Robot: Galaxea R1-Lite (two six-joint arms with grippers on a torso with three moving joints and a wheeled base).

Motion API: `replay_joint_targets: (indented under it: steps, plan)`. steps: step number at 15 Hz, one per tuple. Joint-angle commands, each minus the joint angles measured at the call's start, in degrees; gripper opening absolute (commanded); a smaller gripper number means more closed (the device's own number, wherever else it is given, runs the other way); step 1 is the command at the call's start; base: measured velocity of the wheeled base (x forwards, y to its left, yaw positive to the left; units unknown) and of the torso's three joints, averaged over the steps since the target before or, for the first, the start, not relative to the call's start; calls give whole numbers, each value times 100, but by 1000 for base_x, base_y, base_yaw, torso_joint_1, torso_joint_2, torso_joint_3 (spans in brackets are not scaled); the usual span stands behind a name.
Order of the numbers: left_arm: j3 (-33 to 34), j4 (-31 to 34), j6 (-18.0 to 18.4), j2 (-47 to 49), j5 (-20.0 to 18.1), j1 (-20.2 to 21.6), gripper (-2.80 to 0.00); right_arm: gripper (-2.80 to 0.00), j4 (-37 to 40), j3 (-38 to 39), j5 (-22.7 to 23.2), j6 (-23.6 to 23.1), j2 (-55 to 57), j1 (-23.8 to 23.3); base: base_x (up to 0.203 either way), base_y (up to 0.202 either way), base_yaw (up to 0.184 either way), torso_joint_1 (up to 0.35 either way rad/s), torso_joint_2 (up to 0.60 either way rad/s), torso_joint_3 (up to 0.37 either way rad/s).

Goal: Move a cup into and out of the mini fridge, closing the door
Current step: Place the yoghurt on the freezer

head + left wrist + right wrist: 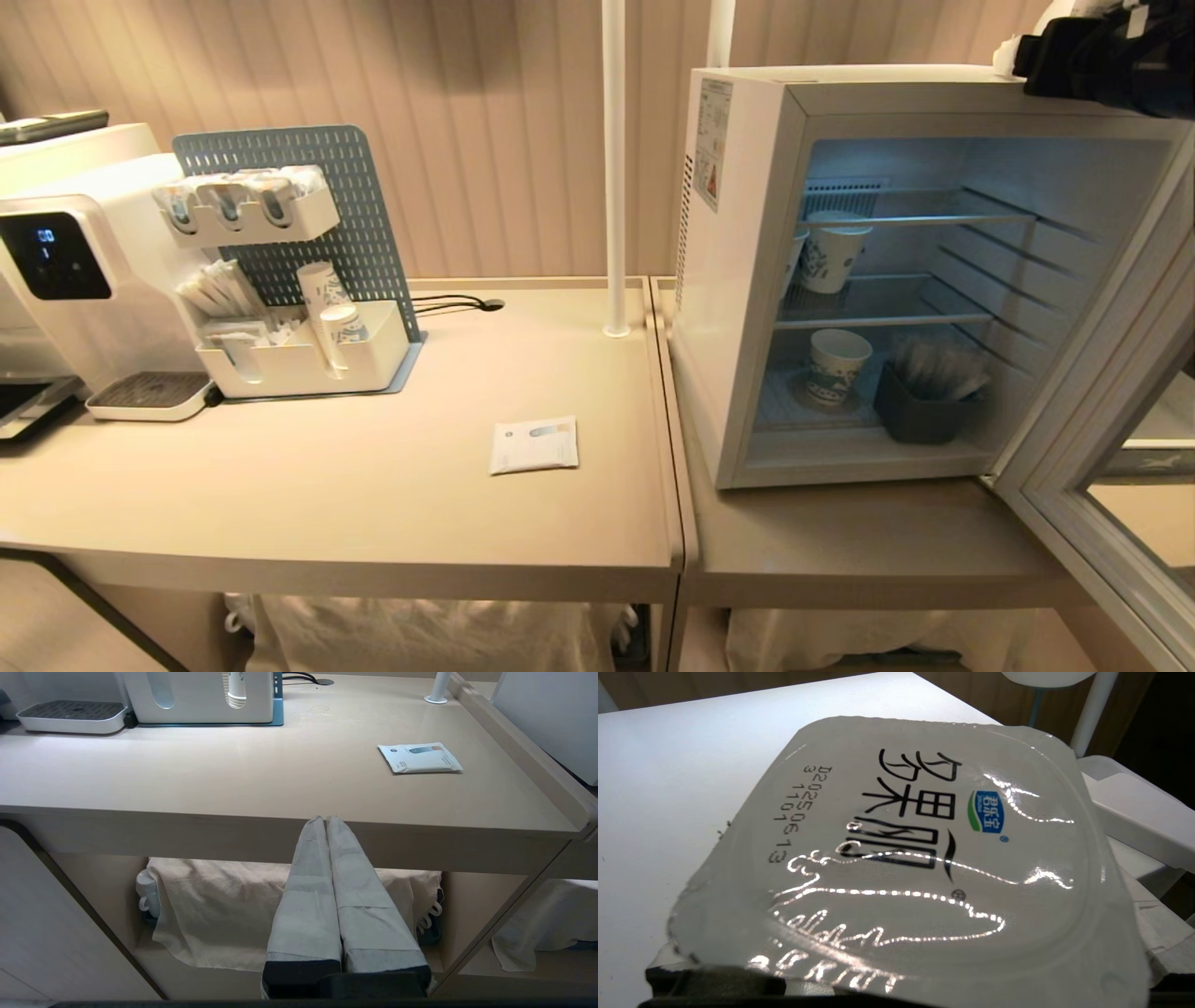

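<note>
cup [896, 858] – sealed foil-lid cup on top of the mini fridge [747, 280], right between the right pincer's [896, 994] wide-apart jaws | door [1102, 448] swung open | left pincer [325, 821] pressed together, parked by the worktop [187, 779] edge | tip: I'd squeeze the sides gently, keep it level.

Glossy, crinkled foil lid [924, 849] seals the cup; matt smooth tabletop [327, 495]; clear fridge shelves [887, 308].

Paper cups in the mini fridge [747, 280]: three [834, 258] [837, 367]
Sachets on the counter: one [534, 445]
Sealed foil-lidded cups: one [915, 858]
</note>
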Motion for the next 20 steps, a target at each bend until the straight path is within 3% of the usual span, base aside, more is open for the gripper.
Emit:
replay_joint_targets:
  steps: [1,20]
  plan:
    - [18,-4,-3,5,5,5,-280,0,28,77,-14,-1,-72,5,0,0,0,0,0,0]
    - [18,-4,-3,4,5,13,-280,0,308,178,195,-18,-751,5,0,0,0,0,0,0]
